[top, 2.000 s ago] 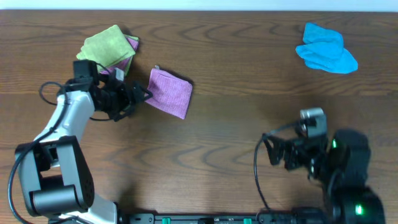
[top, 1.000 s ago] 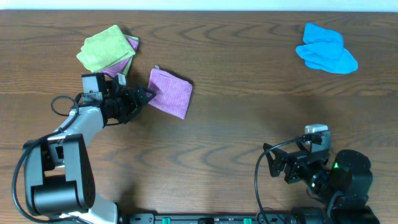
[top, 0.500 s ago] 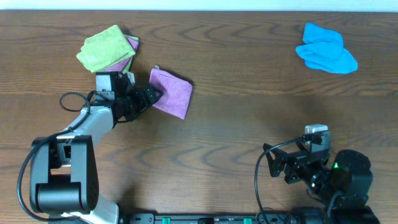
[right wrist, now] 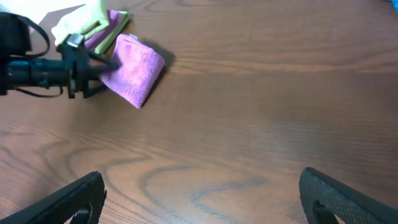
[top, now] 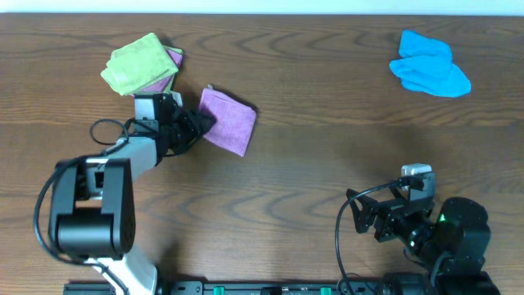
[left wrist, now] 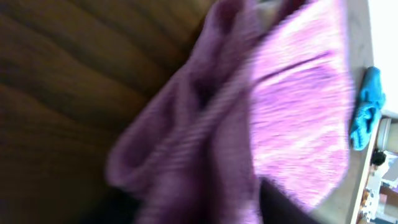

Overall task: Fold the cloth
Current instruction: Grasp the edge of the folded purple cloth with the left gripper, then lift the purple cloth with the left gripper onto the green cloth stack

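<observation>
Overhead, left to right: green cloth (top: 135, 65) at the far left of the table (top: 327, 164), lying on top of a second purple cloth (top: 173, 59) that shows only along its right edge. Just right of that pile, the left end effector (top: 199, 123) sits at the left edge of the cloth (top: 231, 120), which lies flat as a folded, tilted rectangle. Left wrist view is blurred and filled with bunched cloth (left wrist: 292, 124); I cannot tell whether the fingers are spread or pinching it. Blue cloth (top: 430, 64) crumpled at far right. Right end effector (right wrist: 202, 177) at the near right, fingers spread wide, well apart from every cloth.

Versus 2 s ago: left arm has reached rightward to the cloth, which has slid slightly right. Right arm pulled back toward the near edge, then stayed put.

Count: two purple cloths, two green, one blue; two arms.
</observation>
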{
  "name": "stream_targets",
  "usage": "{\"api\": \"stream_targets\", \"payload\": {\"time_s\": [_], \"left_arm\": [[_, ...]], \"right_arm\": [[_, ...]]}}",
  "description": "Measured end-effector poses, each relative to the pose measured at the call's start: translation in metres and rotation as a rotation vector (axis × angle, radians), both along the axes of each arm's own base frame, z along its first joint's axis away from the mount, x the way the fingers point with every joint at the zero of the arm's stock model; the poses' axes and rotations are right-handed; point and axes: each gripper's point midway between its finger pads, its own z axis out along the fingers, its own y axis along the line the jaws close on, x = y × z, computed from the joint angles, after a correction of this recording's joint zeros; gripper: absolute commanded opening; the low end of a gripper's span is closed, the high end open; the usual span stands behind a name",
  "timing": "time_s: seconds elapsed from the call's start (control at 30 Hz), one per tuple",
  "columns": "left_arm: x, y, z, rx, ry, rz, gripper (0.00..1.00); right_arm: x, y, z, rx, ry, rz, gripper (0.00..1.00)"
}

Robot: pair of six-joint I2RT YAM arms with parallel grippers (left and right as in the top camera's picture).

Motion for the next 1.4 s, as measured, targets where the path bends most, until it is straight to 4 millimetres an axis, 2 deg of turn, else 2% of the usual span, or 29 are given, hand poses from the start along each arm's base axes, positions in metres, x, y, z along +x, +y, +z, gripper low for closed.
{"api": "stream_targets", "payload": {"time_s": [0.07, 0.3, 0.4, 0.53, 0.63, 0.77, 0.9, 1.1, 1.3, 1.4], "left_arm": [[0.002, -0.003, -0.002, -0.002, -0.016, -0.006, 0.06], [0.018, -0.013, 0.019, -0.061, -0.127, -0.038, 0.06], [0.026, -0.019, 0.034, -0.116, -0.152, -0.042, 0.05], [0.059, -0.025, 0.079, -0.171, -0.235, -0.042, 0.05], [0.087, -0.026, 0.124, -0.196, -0.296, -0.040, 0.05], [0.111, -0.021, 0.170, -0.184, -0.306, -0.014, 0.06], [0.127, -0.004, 0.202, -0.134, -0.320, 0.042, 0.06], [0.149, 0.044, 0.236, -0.057, -0.403, 0.160, 0.06], [0.159, 0.092, 0.242, -0.003, -0.426, 0.275, 0.05], [0.166, 0.108, 0.239, 0.009, -0.435, 0.306, 0.06]], "right_arm": [[0.000, 0.000, 0.000, 0.000, 0.000, 0.000, 0.99], [0.000, 0.000, 0.000, 0.000, 0.000, 0.000, 0.99], [0.000, 0.000, 0.000, 0.000, 0.000, 0.000, 0.99], [0.000, 0.000, 0.000, 0.000, 0.000, 0.000, 0.99], [0.000, 0.000, 0.000, 0.000, 0.000, 0.000, 0.99], [0.000, 0.000, 0.000, 0.000, 0.000, 0.000, 0.99], [0.000, 0.000, 0.000, 0.000, 0.001, 0.000, 0.99], [0.000, 0.000, 0.000, 0.000, 0.001, 0.000, 0.99], [0.000, 0.000, 0.000, 0.000, 0.001, 0.000, 0.99], [0.000, 0.000, 0.000, 0.000, 0.001, 0.000, 0.99]]}}
